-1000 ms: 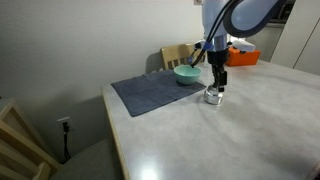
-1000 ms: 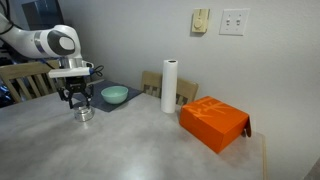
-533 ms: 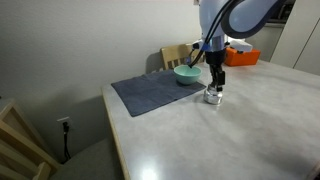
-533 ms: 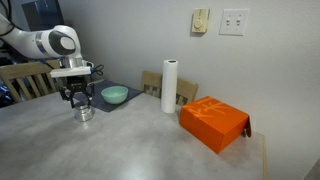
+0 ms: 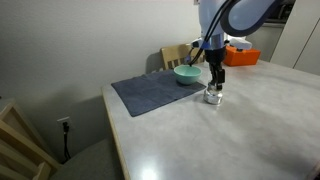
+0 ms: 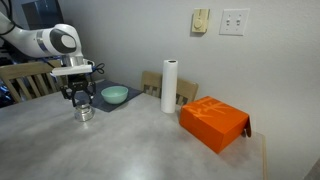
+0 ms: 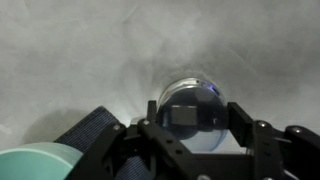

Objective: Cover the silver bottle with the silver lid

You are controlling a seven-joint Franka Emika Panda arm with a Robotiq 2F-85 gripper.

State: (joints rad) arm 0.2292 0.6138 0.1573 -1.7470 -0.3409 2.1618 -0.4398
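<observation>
Shiny silver bottle [image 5: 213, 97], teal bowl [image 6: 114, 95], dark grey mat [image 5: 150, 92], orange box [image 6: 213, 122]

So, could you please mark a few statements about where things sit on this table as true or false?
1. The teal bowl sits on the dark mat. True.
2. The silver bottle stands on the mat too. False: it stands on the bare table, beside the mat.
3. The pincer hangs right over the silver bottle. True.
4. The white roll lies on its side. False: it stands upright.
5. The orange box is stacked on the bowl. False: it rests on the table, apart from the bowl.
</observation>
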